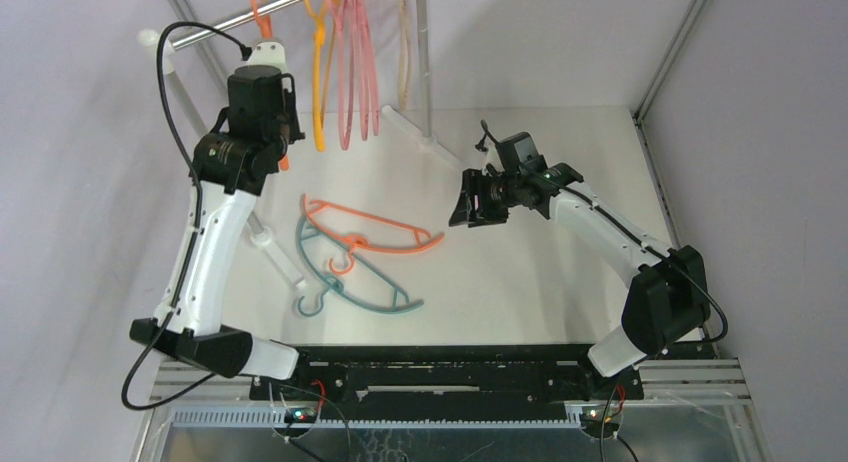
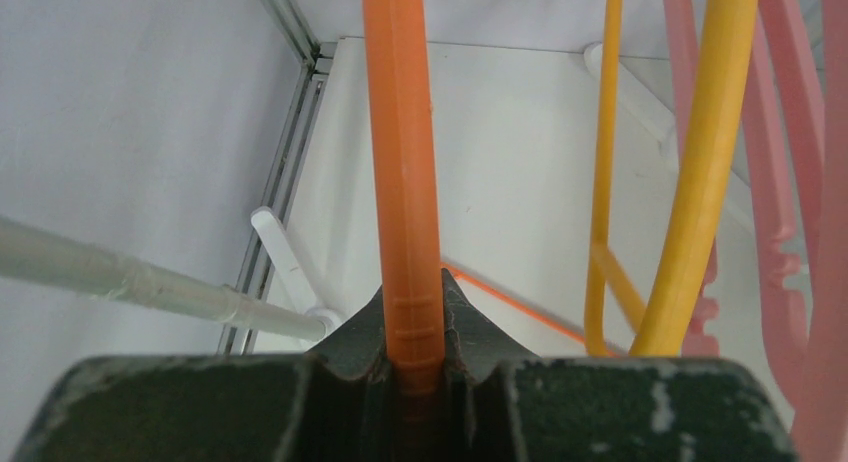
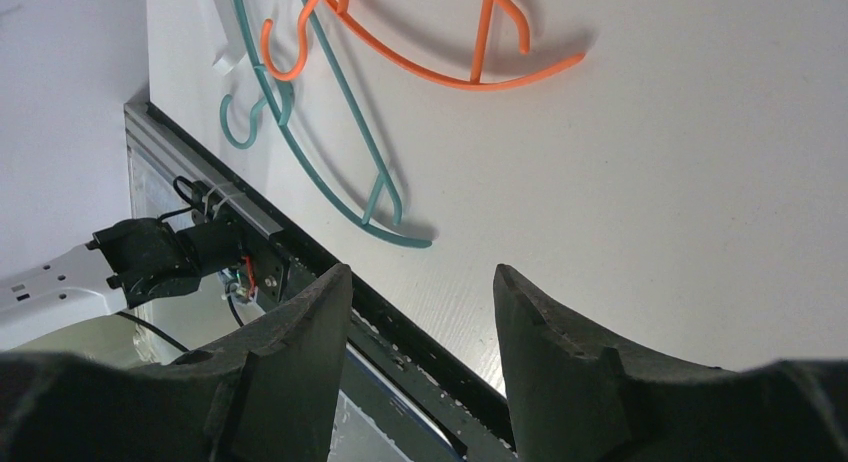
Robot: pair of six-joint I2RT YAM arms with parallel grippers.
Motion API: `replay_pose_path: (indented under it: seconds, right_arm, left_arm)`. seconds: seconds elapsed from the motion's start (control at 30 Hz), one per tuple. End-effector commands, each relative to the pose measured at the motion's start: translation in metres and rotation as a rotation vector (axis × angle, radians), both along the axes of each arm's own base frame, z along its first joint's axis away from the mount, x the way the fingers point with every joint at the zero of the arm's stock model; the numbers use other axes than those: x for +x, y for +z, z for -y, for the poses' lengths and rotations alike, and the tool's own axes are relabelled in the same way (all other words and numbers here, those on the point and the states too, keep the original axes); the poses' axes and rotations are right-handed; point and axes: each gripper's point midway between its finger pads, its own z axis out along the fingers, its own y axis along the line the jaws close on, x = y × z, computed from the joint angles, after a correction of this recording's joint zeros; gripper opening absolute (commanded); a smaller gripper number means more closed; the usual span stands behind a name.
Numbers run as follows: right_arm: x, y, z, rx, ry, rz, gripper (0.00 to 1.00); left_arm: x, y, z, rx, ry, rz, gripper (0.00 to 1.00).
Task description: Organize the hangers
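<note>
- Left wrist view: the orange hanger [image 2: 400,132] was seen clamped in the left gripper [image 2: 412,317], its bar rising straight out of it.
- Its hook was seen at the rail [image 1: 215,28]; whether it was seated could not be told.
- The right gripper [image 3: 420,282] was held apart, empty.

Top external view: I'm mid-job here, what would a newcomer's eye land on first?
Probably the left gripper, up by the rail at the back left and shut on a held orange hanger, beside a yellow hanger and pink hangers hanging there. Next, the loose orange hanger and teal hanger lying overlapped mid-table, with the right gripper open and empty to their right.
</note>
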Motion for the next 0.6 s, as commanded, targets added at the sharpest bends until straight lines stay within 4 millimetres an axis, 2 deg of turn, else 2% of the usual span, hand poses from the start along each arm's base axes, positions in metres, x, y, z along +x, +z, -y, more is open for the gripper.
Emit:
replay_pose_path:
  seconds: [0.0,0.2,0.33,0.4,0.57]
  right_arm:
    - [0.009,0.010,0.001,0.032,-0.002,0.044,0.62]
    - [0.011,0.006,0.008,0.020,-0.019,0.026,0.62]
    - [0.011,0.004,0.010,0.009,-0.022,0.023,0.62]
    - [0.011,0.003,0.011,0.002,-0.017,0.027,0.62]
    - [0.007,0.005,0.013,-0.003,0.006,0.040,0.64]
  left_arm:
    - [0.020,0.020,0.010,-0.040,-0.041,0.048,0.00]
    - [0.044,-0.008,0.029,-0.069,-0.096,-0.027,0.00]
    - [0.053,-0.018,0.041,-0.085,-0.141,-0.051,0.02]
    - [0.052,-0.018,0.044,-0.105,-0.153,-0.045,0.15]
    - [0.033,-0.003,0.051,-0.143,-0.221,0.017,0.63]
